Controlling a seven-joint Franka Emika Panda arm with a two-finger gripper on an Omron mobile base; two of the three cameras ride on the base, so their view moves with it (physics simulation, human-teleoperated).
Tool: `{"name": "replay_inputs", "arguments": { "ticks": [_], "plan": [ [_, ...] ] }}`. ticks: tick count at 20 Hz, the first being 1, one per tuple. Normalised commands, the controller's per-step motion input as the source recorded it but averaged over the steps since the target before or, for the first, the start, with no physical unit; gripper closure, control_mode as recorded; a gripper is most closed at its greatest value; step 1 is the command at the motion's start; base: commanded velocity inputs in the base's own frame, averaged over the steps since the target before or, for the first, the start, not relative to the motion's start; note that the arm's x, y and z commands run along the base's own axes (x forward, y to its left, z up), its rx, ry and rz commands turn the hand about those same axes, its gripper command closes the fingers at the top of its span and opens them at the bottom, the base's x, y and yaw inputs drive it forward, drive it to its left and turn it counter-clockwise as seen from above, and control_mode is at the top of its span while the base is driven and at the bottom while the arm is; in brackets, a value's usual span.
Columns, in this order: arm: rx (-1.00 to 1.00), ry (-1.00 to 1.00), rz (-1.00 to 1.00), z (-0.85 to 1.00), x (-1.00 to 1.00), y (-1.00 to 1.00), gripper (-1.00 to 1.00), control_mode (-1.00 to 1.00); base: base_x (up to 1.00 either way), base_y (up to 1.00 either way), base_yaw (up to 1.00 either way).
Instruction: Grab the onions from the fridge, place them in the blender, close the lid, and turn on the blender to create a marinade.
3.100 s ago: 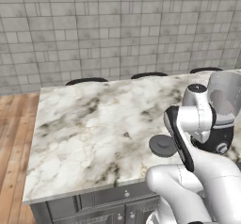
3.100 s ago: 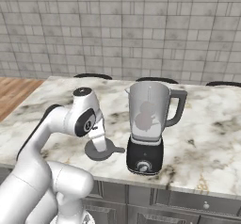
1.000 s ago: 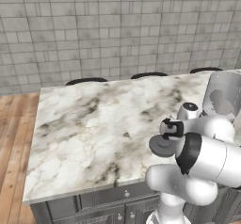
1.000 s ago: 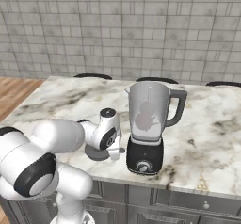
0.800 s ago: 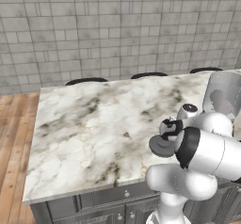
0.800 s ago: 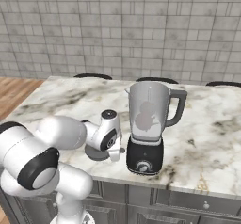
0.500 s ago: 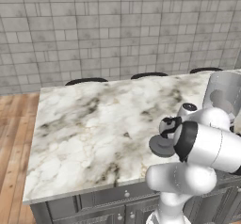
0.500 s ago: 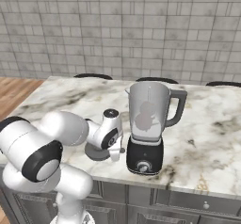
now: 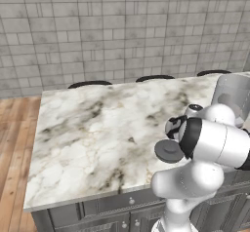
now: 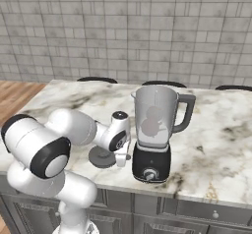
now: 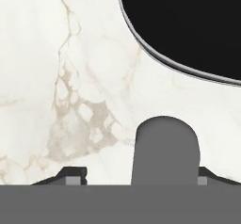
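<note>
Grey lid [image 10: 102,157] tab between gripper [image 11: 133,173] fingertips, on marble

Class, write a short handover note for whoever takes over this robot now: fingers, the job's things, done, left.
Gripper: fingers open, low over the marble counter, straddling the side tab of the flat round dark grey lid, lying beside the black-based blender.
Done: reddish-brown onions sit in its uncovered translucent jar.
Left: grip lid, cap jar, turn the small silver knob.
</note>
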Motion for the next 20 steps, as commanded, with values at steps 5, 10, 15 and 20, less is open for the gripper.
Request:
{"name": "replay_inputs", "arguments": {
  "ticks": [5,10,15,20],
  "plan": [
    [0.0,0.0,0.0,-0.2,-0.09,0.08,1.0,-1.0,0.0,0.0,0.0],
    [0.0,0.0,0.0,-0.04,-0.01,0.18,1.0,-1.0,0.0,0.0,0.0],
    [0.0,-0.01,0.0,-0.01,-0.14,0.09,1.0,-1.0,0.0,0.0,0.0],
    [0.0,-0.08,0.0,0.65,-0.16,0.08,1.0,-1.0,0.0,0.0,0.0]
  ]
}}
